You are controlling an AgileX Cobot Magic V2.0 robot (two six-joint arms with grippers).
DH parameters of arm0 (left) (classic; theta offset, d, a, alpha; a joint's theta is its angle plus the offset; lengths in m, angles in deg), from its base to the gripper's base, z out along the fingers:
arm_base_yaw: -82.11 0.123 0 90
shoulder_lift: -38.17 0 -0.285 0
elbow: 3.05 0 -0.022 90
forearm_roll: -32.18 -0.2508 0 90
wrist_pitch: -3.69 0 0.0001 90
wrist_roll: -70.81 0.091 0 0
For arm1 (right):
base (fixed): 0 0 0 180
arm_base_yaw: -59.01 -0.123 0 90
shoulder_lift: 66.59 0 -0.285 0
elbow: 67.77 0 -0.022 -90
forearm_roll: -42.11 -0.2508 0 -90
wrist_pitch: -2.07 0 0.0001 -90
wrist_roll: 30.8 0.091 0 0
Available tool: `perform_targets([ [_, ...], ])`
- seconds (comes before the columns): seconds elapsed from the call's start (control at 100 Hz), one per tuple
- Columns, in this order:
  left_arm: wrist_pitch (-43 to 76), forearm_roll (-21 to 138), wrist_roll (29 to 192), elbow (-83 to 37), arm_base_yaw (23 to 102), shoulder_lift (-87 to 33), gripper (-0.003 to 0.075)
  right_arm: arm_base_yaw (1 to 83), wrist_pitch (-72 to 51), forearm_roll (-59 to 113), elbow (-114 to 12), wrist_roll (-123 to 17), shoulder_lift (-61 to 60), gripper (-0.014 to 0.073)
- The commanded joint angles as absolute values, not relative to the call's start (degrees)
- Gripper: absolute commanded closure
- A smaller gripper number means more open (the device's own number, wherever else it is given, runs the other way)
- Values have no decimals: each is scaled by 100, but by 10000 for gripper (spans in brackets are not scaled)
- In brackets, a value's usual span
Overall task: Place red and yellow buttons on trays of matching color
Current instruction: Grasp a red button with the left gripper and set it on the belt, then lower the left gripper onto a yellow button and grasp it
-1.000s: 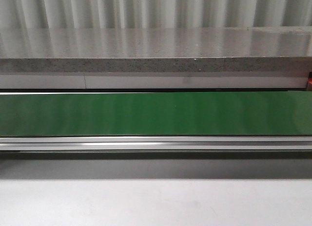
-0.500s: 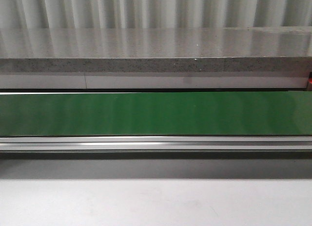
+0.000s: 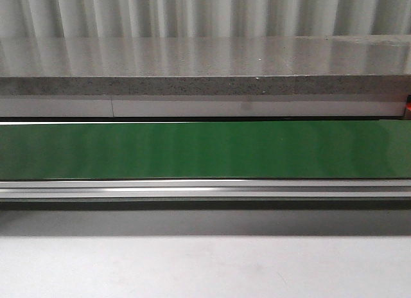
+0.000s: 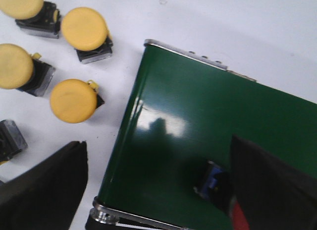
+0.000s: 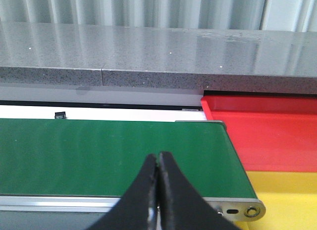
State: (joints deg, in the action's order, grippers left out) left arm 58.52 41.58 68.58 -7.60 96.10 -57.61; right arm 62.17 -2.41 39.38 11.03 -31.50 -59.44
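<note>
One long green belt looks the same as a moment ago in the front view, so no button rides there yet. The red tray and yellow tray wait at its end. Four yellow buttons sit beside the belt. My left pincer gapes wide, holding nothing. A red button lies on the belt by one finger. My right pincer is squeezed tight on nothing.
</note>
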Motion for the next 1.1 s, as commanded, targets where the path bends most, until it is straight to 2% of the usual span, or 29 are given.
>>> perform_targets([
  [0.0, 5709, 4246, 6665, -582, 9771, -5769, 155, 6241, 247, 3992, 1110, -3161, -6030, 661],
  [0.24, 5485, 4226, 5947, -573, 10070, -6294, 155, 6241, 247, 3992, 1110, -3161, -6030, 661],
  [0.46, 5421, 4189, 4640, -530, 10216, -6687, 155, 6241, 247, 3992, 1110, -3161, -6030, 661],
  [1.09, 5056, 4099, 4288, -432, 10229, -7470, 163, 6241, 247, 3992, 1110, -3161, -6030, 661],
])
